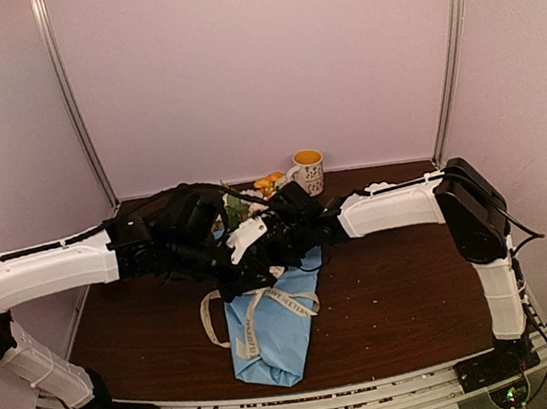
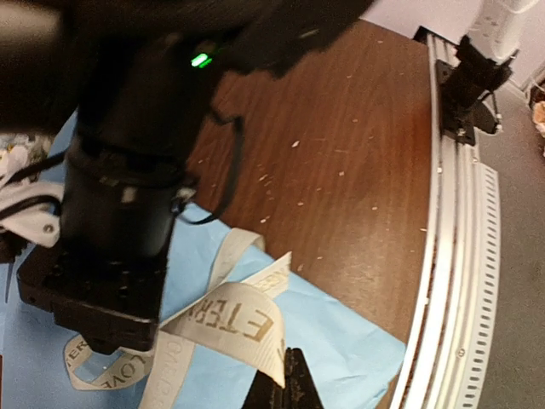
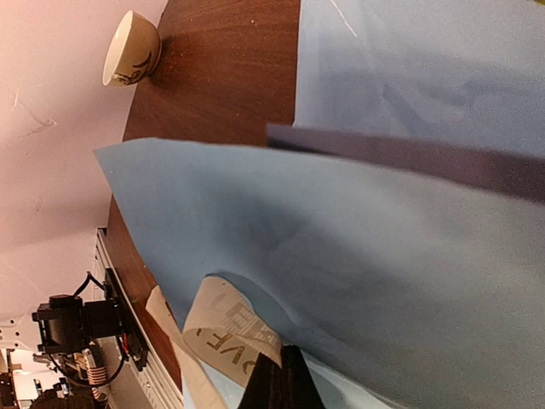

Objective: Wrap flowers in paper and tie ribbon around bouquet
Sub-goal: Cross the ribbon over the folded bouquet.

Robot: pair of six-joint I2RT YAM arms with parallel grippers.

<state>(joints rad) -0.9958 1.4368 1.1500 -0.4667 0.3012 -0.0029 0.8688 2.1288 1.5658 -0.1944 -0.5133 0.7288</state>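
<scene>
The bouquet (image 1: 271, 338) lies on the table (image 1: 416, 287) with its long axis running from the back toward the near edge, leaning slightly to the left as it comes forward; the flowers (image 1: 268, 181), orange blooms and green leaves, point at the back wall and sit just beside the mug (image 1: 308, 171), while the narrow closed end of the paper (image 1: 283, 349) points at the arm bases and stops close to the table's near edge, just short of the rail (image 1: 379, 392); the ribbon (image 1: 291, 301) crosses the cone about its middle and throws a loose loop off its left side onto the wood; both arms reach in from either side and meet over the upper half of the cone, hiding it there; the left gripper (image 2: 285, 388) has its fingers pressed together, the lettered strip folding down right at the tips, apparently pinched; the right gripper (image 3: 277, 388) is likewise closed tight, with a ribbon end running into its tips above the light blue sheet, whose navy underside shows along one lifted edge; bare speckled wood spreads broadly to the right of the cone, and a narrower strip to its left.
</scene>
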